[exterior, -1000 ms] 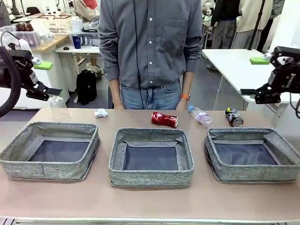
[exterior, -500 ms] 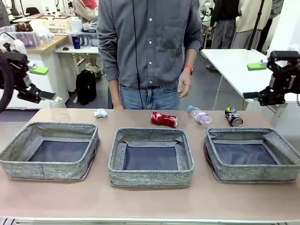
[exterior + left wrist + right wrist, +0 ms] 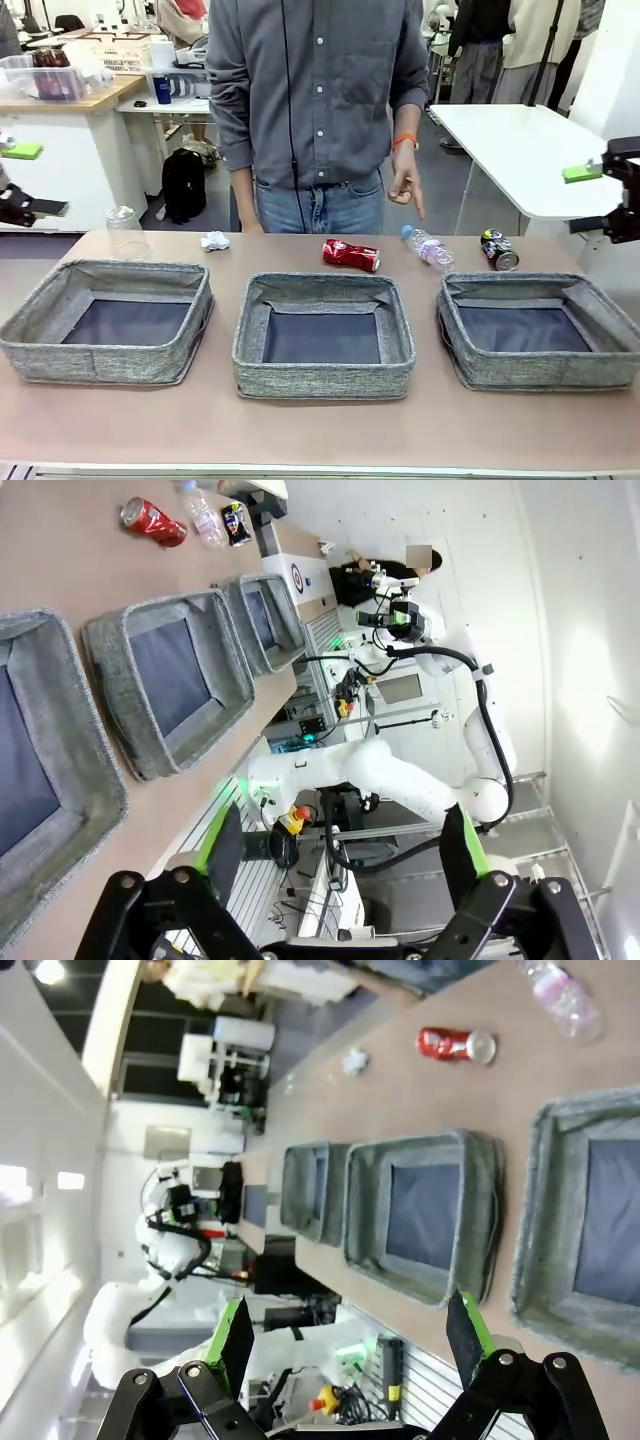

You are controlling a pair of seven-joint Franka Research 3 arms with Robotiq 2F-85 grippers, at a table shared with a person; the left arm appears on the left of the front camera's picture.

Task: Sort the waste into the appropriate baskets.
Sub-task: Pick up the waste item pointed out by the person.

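Note:
Three grey baskets stand in a row: left (image 3: pixel 100 362), middle (image 3: pixel 322 380), right (image 3: pixel 540 370). Behind them on the table lies the waste: a clear cup (image 3: pixel 122 228), crumpled white paper (image 3: pixel 215 240), a red can (image 3: pixel 351 255), a clear bottle (image 3: pixel 428 246) and a dark can (image 3: pixel 499 250). My left gripper (image 3: pixel 28 180) hangs open at the far left edge, off the table. At the far right edge my right gripper (image 3: pixel 590 198) is open too. Each wrist view shows its own gripper, left (image 3: pixel 342 855) and right (image 3: pixel 352 1338), open and holding nothing.
A person stands at the far side; one hand (image 3: pixel 405 180) hangs with a finger pointing down above the bottle. A white table (image 3: pixel 510 140) stands behind on the right and a counter (image 3: pixel 70 100) behind on the left.
Both arms have drawn back outward to the picture's edges and slightly lower. The person's hand came up from the table edge and now points down.

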